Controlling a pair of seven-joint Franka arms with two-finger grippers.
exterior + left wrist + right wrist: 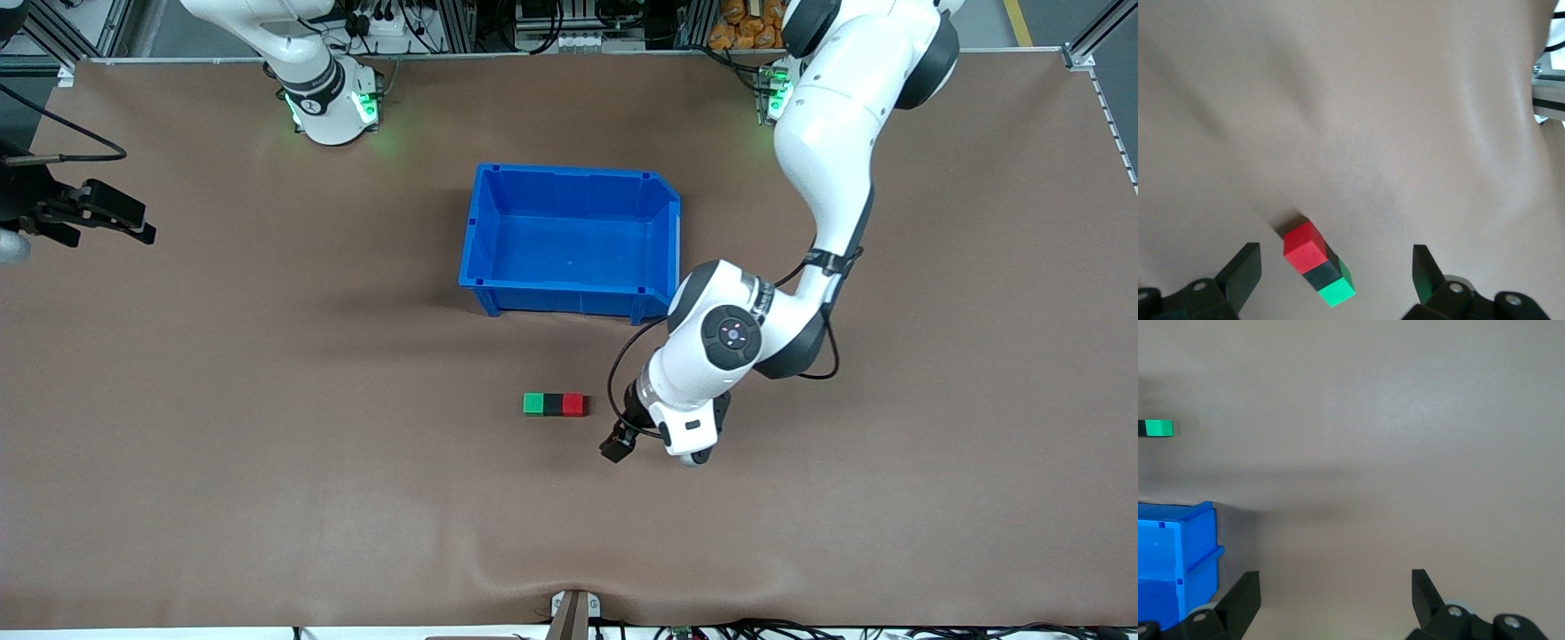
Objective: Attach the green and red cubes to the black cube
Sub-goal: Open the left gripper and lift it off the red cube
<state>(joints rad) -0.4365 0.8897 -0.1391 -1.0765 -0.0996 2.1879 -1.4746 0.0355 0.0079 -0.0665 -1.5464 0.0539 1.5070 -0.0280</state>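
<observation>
Left gripper [620, 442] hangs low over the brown bench [267, 400], its two fingers spread wide with nothing between them. On a clock face laid on the front view, the row of cubes sits at about ten o'clock from this gripper, just beside it but apart. In the left wrist view the fingers [1241, 273] frame the same row without touching it.

The row is three cubes pressed side to side on the bench: the red cube [573, 404] at the end toward the left arm, the black cube [553, 404] in the middle, and the green cube [534, 404] at the end toward the right arm. Red and green each touch the black one.

At twelve o'clock from the row, farther from the front camera, stands the blue bin [569, 298], with nothing showing inside it.

Right gripper [111, 213] waits at the right arm's end of the bench, at roughly nine o'clock from the bin and well apart from it. Its fingers [1238, 597] also stand wide apart and hold nothing.
</observation>
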